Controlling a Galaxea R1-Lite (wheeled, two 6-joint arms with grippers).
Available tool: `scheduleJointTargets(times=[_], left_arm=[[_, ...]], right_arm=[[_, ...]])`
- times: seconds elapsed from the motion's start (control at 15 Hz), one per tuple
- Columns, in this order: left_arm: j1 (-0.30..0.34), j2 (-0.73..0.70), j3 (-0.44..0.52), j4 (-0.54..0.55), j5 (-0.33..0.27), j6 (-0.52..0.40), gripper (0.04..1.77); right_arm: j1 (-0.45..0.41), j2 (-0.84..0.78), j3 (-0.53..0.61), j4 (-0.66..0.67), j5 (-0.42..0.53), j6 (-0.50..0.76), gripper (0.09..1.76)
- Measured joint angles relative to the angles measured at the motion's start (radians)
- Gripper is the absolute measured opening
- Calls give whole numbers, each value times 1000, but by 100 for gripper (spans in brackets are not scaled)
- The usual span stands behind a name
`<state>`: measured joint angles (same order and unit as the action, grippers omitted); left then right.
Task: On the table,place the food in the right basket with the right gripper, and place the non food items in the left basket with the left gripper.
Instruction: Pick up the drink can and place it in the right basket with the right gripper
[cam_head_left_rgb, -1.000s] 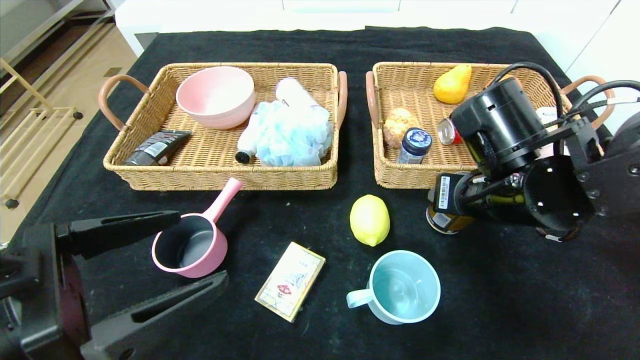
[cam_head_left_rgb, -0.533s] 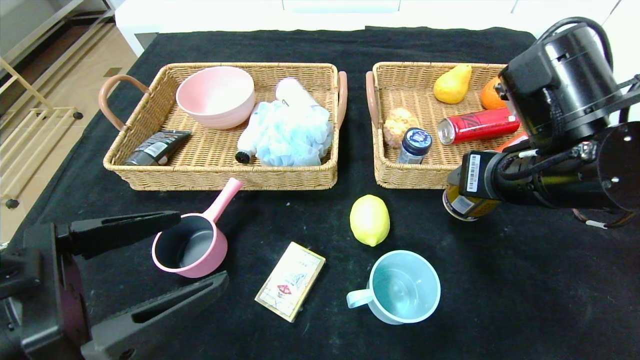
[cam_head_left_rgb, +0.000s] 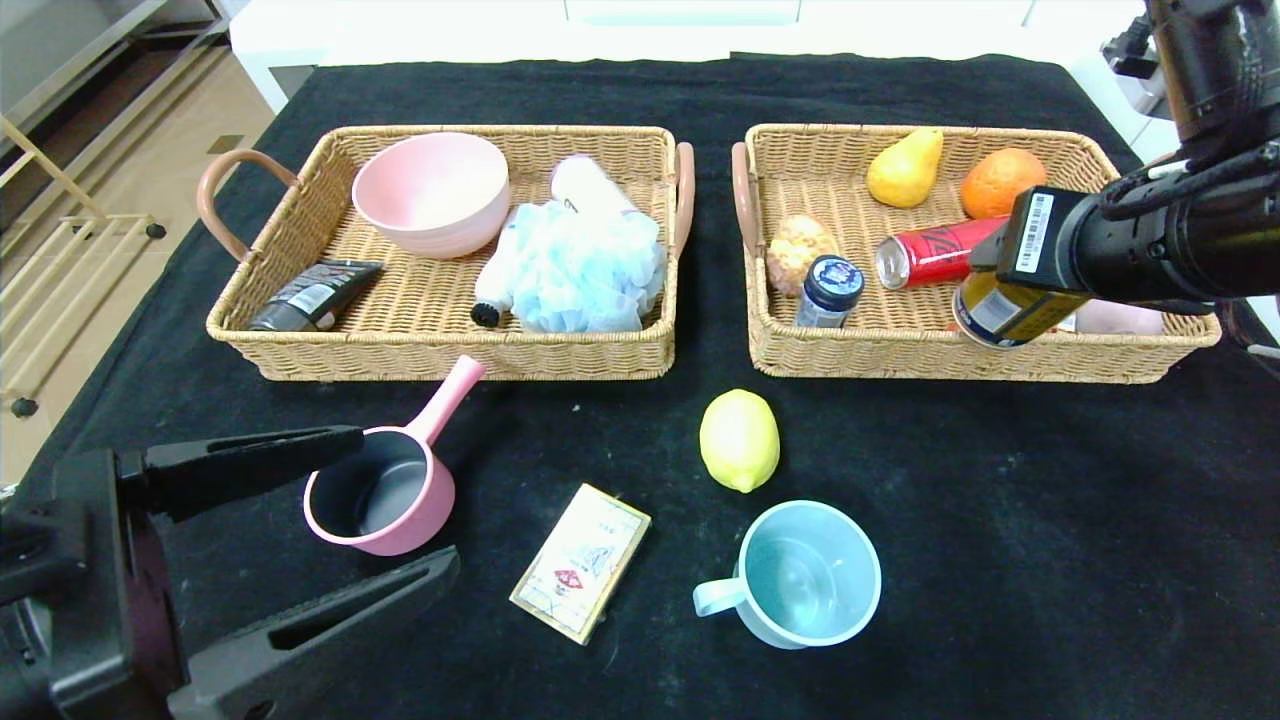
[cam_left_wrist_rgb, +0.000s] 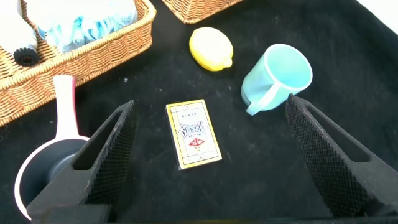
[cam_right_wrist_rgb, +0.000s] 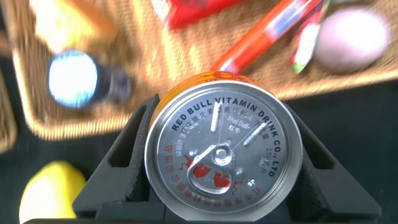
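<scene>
Clamped between the right gripper (cam_head_left_rgb: 985, 300) jaws at right of frame, gold can (cam_head_left_rgb: 1000, 312) held over the right basket (cam_head_left_rgb: 900, 355) front rim for dropping among food, left gripper (cam_head_left_rgb: 400, 500) spread wide, lower left, flanking the pink pan (cam_head_left_rgb: 385, 490).

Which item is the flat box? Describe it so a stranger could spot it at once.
Start at the table draped in black cloth and look at its near half, in front of the two wicker baskets. The flat box lies there between the pink pan and the light blue mug. It is the only flat rectangular thing: beige, with a printed label and a red mark.
</scene>
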<state>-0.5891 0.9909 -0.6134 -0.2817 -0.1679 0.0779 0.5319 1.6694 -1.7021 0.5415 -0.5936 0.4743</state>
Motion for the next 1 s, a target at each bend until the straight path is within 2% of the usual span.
scheduleJointTargets(times=[0.27, 0.4, 0.8, 1.0], left_arm=[[0, 2, 0, 0, 0, 0, 172], [0, 2, 0, 0, 0, 0, 172], [0, 2, -2, 0, 0, 1, 172], [0, 1, -2, 0, 0, 1, 172]], right_arm=[[-37, 47, -96, -6, 3, -2, 118], [-38, 75, -130, -56, 26, -2, 118], [-12, 154, -159, -143, 38, -39, 118], [-1, 180, -162, -211, 76, -45, 118]])
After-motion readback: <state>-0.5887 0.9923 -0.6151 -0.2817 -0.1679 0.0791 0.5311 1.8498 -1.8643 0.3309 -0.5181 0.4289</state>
